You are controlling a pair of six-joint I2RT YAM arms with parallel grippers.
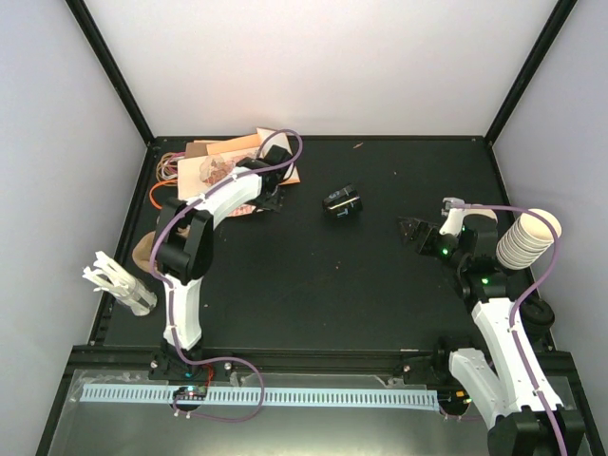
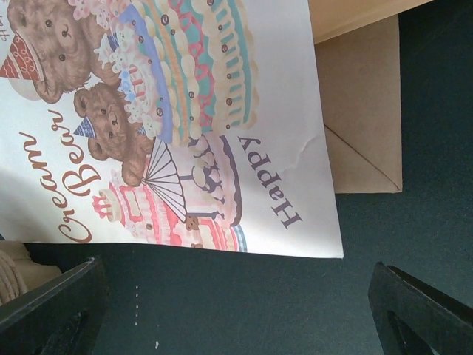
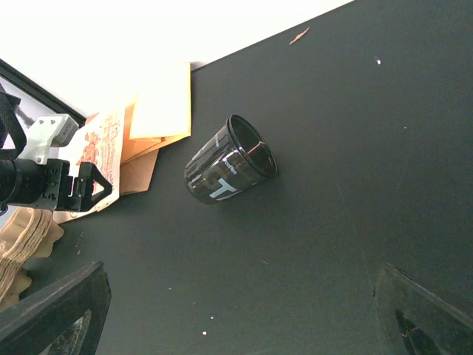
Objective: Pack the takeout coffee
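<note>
Left gripper (image 2: 236, 310) hangs with its jaws spread wide and nothing between them, at about 11 o'clock on the black table (image 1: 380, 285). Its own camera shows what the overhead view only hints at: a white printed bag (image 2: 170, 111) with bears, a tiered cake and the words "Happy" and "Cream Bear", lying over a plain brown paper bag (image 2: 362, 111). The dark fingers (image 2: 52, 303) frame bare table just short of the printed bag's edge.

The overhead view shows the table's 9 o'clock edge, where a white and clear plastic item (image 1: 114, 280) lies beside something tan (image 1: 142, 249) that also shows at the left edge of both wrist views.

Just past the table's centre toward 12 o'clock is the takeout coffee cup (image 3: 230, 161). It is dark, lies on its side well apart from both grippers, and is held by neither. The right wrist view shows a pale "T" on its wall and its mouth turned toward 1 o'clock in that picture; from above it is only a dark shape.

Right gripper (image 3: 236, 303) sits at about 3 o'clock, likewise wide open and empty, facing the cup. A tall stack of cream cups (image 1: 527, 237) lies tilted just beside that arm, seen from overhead alone
</note>
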